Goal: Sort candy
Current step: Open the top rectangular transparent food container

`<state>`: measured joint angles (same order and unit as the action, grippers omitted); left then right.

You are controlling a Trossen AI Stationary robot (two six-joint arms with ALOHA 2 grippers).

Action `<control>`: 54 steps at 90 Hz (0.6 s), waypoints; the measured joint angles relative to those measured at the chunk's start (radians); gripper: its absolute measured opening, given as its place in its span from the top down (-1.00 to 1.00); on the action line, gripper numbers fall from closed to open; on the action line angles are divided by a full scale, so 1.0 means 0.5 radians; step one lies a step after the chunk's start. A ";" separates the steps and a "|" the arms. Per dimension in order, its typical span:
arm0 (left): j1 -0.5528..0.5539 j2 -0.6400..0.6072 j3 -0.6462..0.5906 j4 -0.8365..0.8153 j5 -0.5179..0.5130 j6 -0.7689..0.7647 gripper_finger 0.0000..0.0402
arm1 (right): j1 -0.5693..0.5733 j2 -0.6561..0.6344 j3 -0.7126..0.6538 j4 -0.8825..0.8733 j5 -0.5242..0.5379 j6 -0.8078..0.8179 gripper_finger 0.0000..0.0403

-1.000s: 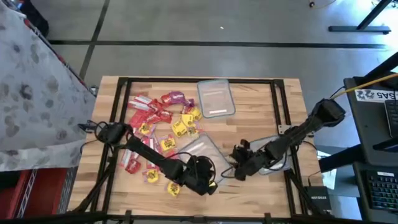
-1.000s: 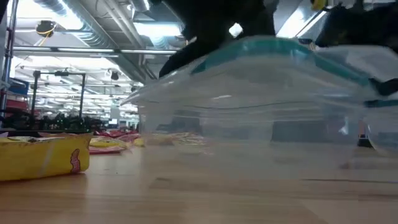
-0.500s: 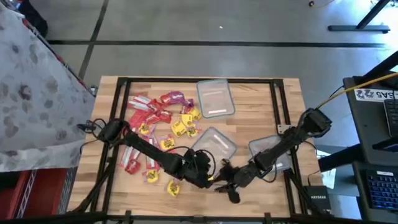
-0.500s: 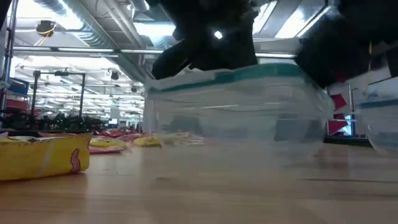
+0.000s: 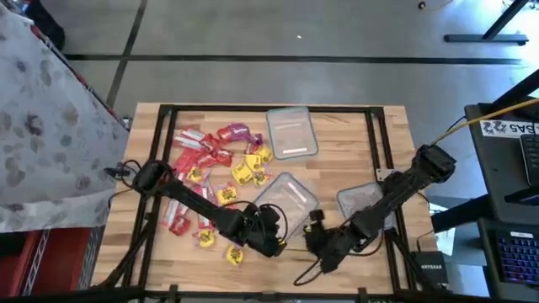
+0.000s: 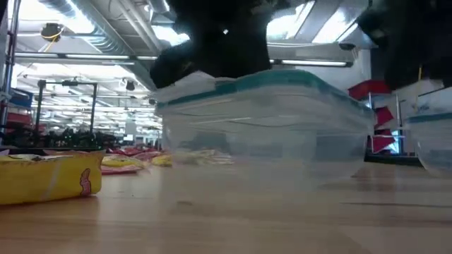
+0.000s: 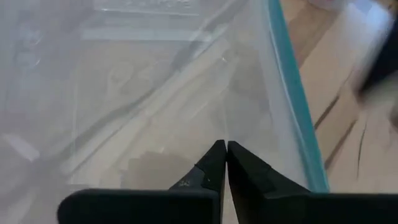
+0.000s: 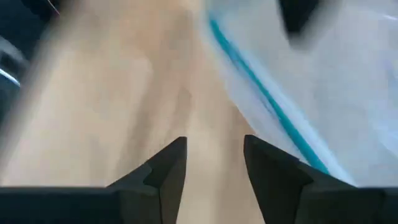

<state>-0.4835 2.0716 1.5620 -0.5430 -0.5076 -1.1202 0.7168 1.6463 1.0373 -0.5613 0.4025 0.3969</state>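
Right gripper point(image 5: 322, 241) has drawn back from the front edge toward the clear tub point(image 5: 286, 197); fingers spread, empty.
Left gripper point(image 7: 222, 163), clenched on the tub's teal rim, is positioning it mid-table. Candy point(image 5: 221, 164) lies piled toward the table's left side. Next: release the tub, pick one packet.

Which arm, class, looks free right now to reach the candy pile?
Probably neither: the left pincer is shut on the tub, and the right pincer, open, sits across that tub from the candy.
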 joint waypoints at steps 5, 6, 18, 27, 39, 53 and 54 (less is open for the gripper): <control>-0.031 0.000 0.000 0.003 0.003 -0.002 1.00 | 0.003 0.001 -0.004 -0.192 0.105 0.075 0.27; -0.037 0.000 0.000 0.004 0.004 -0.003 1.00 | 0.001 0.001 -0.005 -0.221 0.127 0.092 0.27; -0.094 -0.002 0.000 -0.004 0.018 -0.030 1.00 | -0.039 -0.002 -0.086 -0.357 0.299 0.230 0.27; -0.107 -0.026 -0.001 -0.020 0.041 -0.076 1.00 | -0.077 0.000 -0.145 -0.339 0.349 0.345 0.27; -0.089 -0.092 -0.007 -0.019 -0.013 -0.064 1.00 | -0.136 0.003 -0.223 -0.271 0.344 0.454 0.27; -0.014 -0.134 -0.005 0.009 -0.095 0.048 1.00 | -0.139 0.003 -0.298 0.157 0.211 0.246 0.27; -0.009 -0.132 -0.005 0.010 -0.095 0.050 1.00 | -0.139 0.003 -0.305 0.198 0.194 0.224 0.27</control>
<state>-0.4878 2.0054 1.5597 -0.5381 -0.5548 -1.0951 0.6476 1.6478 0.8848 -0.4625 0.4996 0.5087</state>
